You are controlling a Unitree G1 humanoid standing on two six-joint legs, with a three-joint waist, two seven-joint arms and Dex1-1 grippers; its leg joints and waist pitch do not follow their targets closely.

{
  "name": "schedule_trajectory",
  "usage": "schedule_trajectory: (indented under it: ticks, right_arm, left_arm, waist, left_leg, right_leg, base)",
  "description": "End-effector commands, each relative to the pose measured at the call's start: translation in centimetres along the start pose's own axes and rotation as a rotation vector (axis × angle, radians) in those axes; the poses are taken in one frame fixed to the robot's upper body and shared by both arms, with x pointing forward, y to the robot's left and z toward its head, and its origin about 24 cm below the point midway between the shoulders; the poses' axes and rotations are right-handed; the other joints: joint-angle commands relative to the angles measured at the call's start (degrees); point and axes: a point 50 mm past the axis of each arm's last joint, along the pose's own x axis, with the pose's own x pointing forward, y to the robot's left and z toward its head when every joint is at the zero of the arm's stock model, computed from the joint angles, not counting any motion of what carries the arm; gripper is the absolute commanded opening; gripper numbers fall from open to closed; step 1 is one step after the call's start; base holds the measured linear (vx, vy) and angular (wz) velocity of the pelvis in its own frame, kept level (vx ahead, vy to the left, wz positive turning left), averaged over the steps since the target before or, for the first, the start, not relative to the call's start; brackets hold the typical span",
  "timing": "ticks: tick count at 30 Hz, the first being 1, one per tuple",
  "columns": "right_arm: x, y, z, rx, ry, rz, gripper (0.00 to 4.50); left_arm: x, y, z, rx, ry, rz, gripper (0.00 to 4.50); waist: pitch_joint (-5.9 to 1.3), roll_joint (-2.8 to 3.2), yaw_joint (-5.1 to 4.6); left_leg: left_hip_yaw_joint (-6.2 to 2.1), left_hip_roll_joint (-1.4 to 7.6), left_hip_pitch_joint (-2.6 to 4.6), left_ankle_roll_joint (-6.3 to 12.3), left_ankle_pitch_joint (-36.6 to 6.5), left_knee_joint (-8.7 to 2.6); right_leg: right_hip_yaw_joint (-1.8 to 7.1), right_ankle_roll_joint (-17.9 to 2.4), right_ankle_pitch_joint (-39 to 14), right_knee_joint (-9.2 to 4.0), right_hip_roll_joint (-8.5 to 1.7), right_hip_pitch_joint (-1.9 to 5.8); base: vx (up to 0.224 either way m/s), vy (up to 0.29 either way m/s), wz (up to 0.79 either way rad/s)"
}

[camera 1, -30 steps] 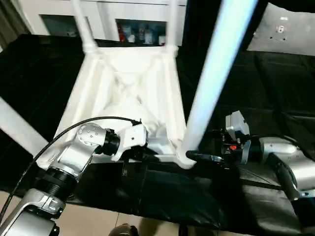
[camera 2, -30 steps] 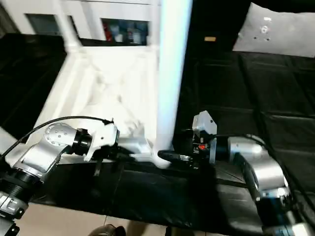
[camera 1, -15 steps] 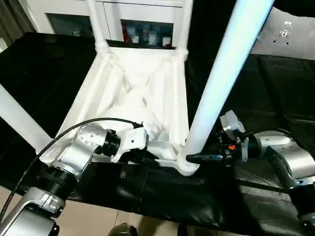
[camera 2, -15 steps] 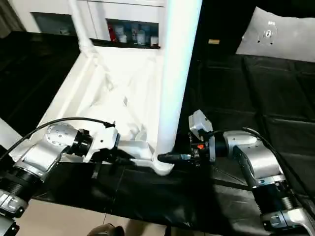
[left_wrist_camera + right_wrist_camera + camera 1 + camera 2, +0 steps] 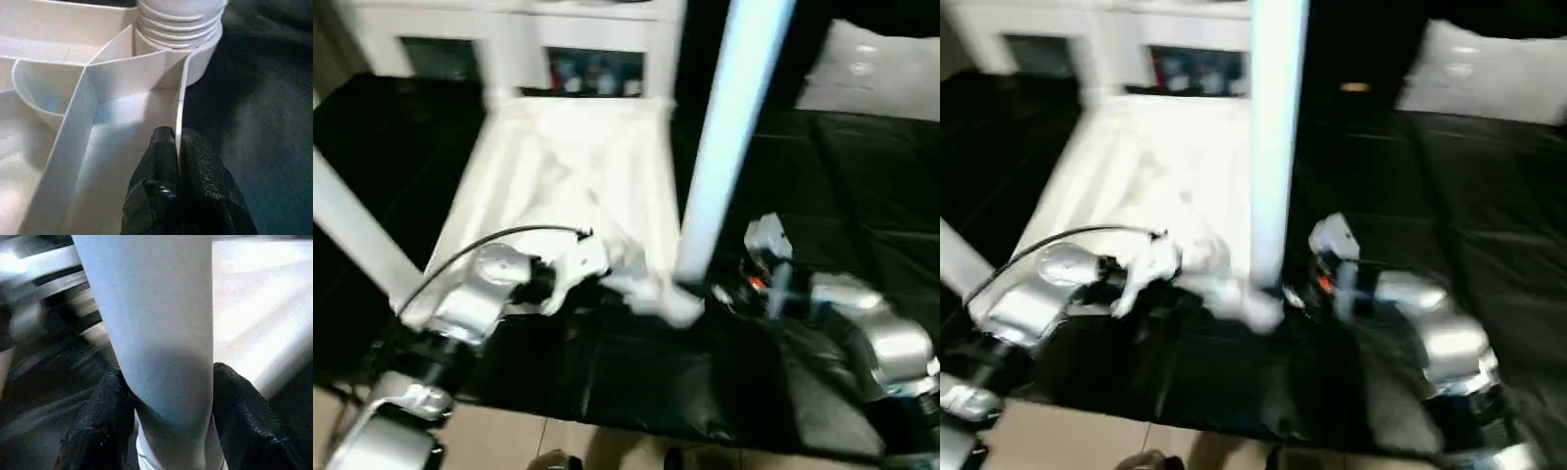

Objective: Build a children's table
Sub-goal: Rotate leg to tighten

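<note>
Two black-fingered grippers work the near right corner of the children's table [image 5: 573, 186], which lies upside down on a black-covered surface, its white square top flat and its X-ribbed underside facing up. The left gripper [image 5: 178, 147] is pinched tight on the thin near rim wall of the top [image 5: 182, 105], one finger either side, just beside the round corner socket [image 5: 193, 58]. The right gripper [image 5: 166, 396] has its fingers [image 5: 105, 416] pressed on opposite sides of the near right leg [image 5: 724, 137], low down by the base, the jaws about half spread by the leg's width. That leg stands nearly upright in the socket, its screw threads still partly showing above the rim, so the step in hand appears to be screwing it home. To do that well, the left gripper should probably hold the top steady against the twist while the right turns the leg on its own axis, without levering it sideways, until the threads vanish. Another pale tapered leg [image 5: 352, 235] rises at the near left corner, and two more stand at the far corners, near a white cabinet [image 5: 509, 54]
</note>
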Motion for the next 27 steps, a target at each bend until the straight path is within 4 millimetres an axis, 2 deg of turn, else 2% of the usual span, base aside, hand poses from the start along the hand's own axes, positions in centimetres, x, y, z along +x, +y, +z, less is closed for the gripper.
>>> schedule_trajectory:
  ticks: [1,2,3,4,5,7,9,10,11,14,16,17,19,24,27]
  right_arm:
    - [3.5,4.2,-2.0,0.117,0.072,0.054,1.98]
    - [3.7,4.3,-2.1,0.121,0.071,0.042,1.98]
    - [4.1,4.4,-2.1,0.13,0.069,0.009,1.98]
    - [5.2,4.4,-2.0,0.141,0.064,-0.083,1.98]
    - [5.4,4.4,-2.0,0.143,0.063,-0.101,1.98]
    - [6.6,4.3,-1.4,0.206,0.021,-0.209,1.98]
    - [6.7,4.3,-1.0,0.217,-0.019,-0.227,2.53]
    - [6.4,4.1,-0.9,0.217,-0.029,-0.239,2.53]
    - [6.3,4.0,-0.8,0.218,-0.032,-0.246,2.7]
    - [4.8,2.9,-0.9,0.198,-0.046,-0.261,3.06]
    - [3.2,1.7,-1.2,0.161,-0.046,-0.273,3.15]
    - [2.9,1.4,-1.3,0.155,-0.043,-0.277,3.26]
    - [1.9,0.8,-1.2,0.128,-0.052,-0.269,3.43]
    - [-0.8,-0.5,-0.4,0.044,-0.051,-0.131,3.95]
    - [-1.9,-1.3,-0.1,-0.045,-0.008,-0.071,4.15]
  left_arm:
    - [2.5,-0.9,4.0,0.007,-0.148,0.078,0.0]
    - [2.6,-0.9,4.1,0.002,-0.15,0.085,0.0]
    - [2.9,-1.0,4.3,-0.013,-0.155,0.104,0.0]
    - [3.7,-0.9,4.9,-0.04,-0.168,0.154,0.0]
    - [3.8,-0.9,5.0,-0.045,-0.169,0.163,0.0]
    - [4.7,-0.9,5.9,-0.073,-0.186,0.23,0.0]
    - [4.9,-1.1,6.3,-0.068,-0.191,0.24,0.0]
    - [4.9,-1.2,6.3,-0.053,-0.187,0.228,0.0]
    - [4.9,-1.3,6.4,-0.048,-0.185,0.224,0.0]
    - [4.3,-1.2,5.7,-0.008,-0.151,0.196,0.0]
    - [3.6,-1.0,4.8,0.025,-0.117,0.163,0.0]
    - [3.4,-1.0,4.6,0.026,-0.109,0.16,0.0]
    - [3.0,-0.8,3.9,0.038,-0.087,0.151,0.0]
    - [1.5,-0.3,2.3,0.068,-0.03,0.101,0.0]
    - [0.7,-0.2,1.6,0.106,-0.02,0.051,0.0]
  waist:
    - [-2.35,-0.39,-0.06]
    - [-2.45,-0.31,-0.53]
    - [-2.55,-0.32,-0.62]
    - [-2.41,0.2,-0.82]
    - [-2.39,0.02,-1.14]
    - [-2.75,-0.04,-1.25]
    - [-2.79,0.06,-1.13]
    - [-3.14,0.19,-0.92]
    - [-3.09,0.17,-0.89]
    - [-3.69,0.06,-0.56]
    - [-3.92,0.26,-0.21]
    - [-3.86,0.17,-0.19]
    - [-3.9,0.41,-0.13]
    - [-4.06,0.17,0.04]
    - [-4.14,0.36,0.23]
  left_leg:
    - [-2.51,3.97,-0.3,0.26,-13.1,-5.34]
    - [-2.25,3.92,-0.08,0.7,-12.95,-5.33]
    - [-2.29,3.89,-0.02,0.96,-12.66,-5.28]
    - [-2.21,3.91,-0.2,1.61,-11.74,-5.33]
    - [-2.03,3.86,-0.26,1.81,-11.75,-5.35]
    - [-1.94,3.78,-0.29,2.24,-10.27,-5.2]
    - [-1.85,3.81,-0.28,2.92,-9.01,-5.11]
    - [-1.7,3.87,-0.22,3.73,-7.0,-4.95]
    - [-1.7,3.91,-0.54,4.79,-5.2,-4.98]
    - [-1.58,3.91,-0.47,6.47,-2.46,-4.61]
    - [-1.59,3.97,-0.58,8.5,-0.37,-4.42]
    - [-1.52,4.01,-0.63,9.07,-0.18,-4.39]
    - [-1.5,4.06,-0.63,9.1,-0.49,-4.36]
    - [-1.56,4.14,-0.73,9.55,-0.61,-4.15]
    - [-1.6,4.27,-0.71,10.16,0.05,-3.96]
  right_leg:
    - [2.87,-8.9,-29.88,-5.97,-5.43,2.43]
    - [2.89,-8.6,-29.28,-6.28,-5.15,2.04]
    - [2.93,-8.68,-28.55,-6.27,-5.22,2.11]
    - [3.03,-9.28,-26.04,-6.19,-5.11,2.11]
    - [3.03,-9.91,-24.42,-6.22,-4.9,1.97]
    - [3.16,-10.54,-21.97,-6.02,-4.99,2.27]
    - [3.15,-11.26,-19.53,-5.98,-5.01,2.33]
    - [3.23,-12.09,-15.48,-5.62,-4.94,2.54]
    - [3.25,-12.94,-11.82,-5.29,-4.96,2.75]
    - [3.19,-14.26,-6.76,-4.68,-5.09,3.19]
    - [3.02,-15.04,-3.52,-4.33,-5.14,3.43]
    - [2.99,-15.36,-2.97,-4.25,-5.14,3.43]
    - [2.87,-15.67,-4.05,-4.41,-5.19,3.5]
    - [2.82,-16.1,-4.06,-4.2,-5.17,3.75]
    - [2.69,-16.4,-3.3,-3.97,-5.16,3.53]
  base:
    - [0.0,0.0,0.0]
    - [0.0,0.0,0.0]
    - [0.0,0.0,0.0]
    - [0.0,0.0,0.0]
    - [0.0,0.0,0.0]
    - [0.0,0.0,0.0]
    - [0.0,0.0,0.0]
    - [0.0,0.0,0.0]
    - [0.0,0.0,0.0]
    - [0.0,0.0,0.0]
    - [0.0,0.0,0.0]
    - [0.0,0.0,0.0]
    - [0.0,0.0,0.0]
    - [0.0,0.0,0.0]
    - [0.0,0.0,0.0]
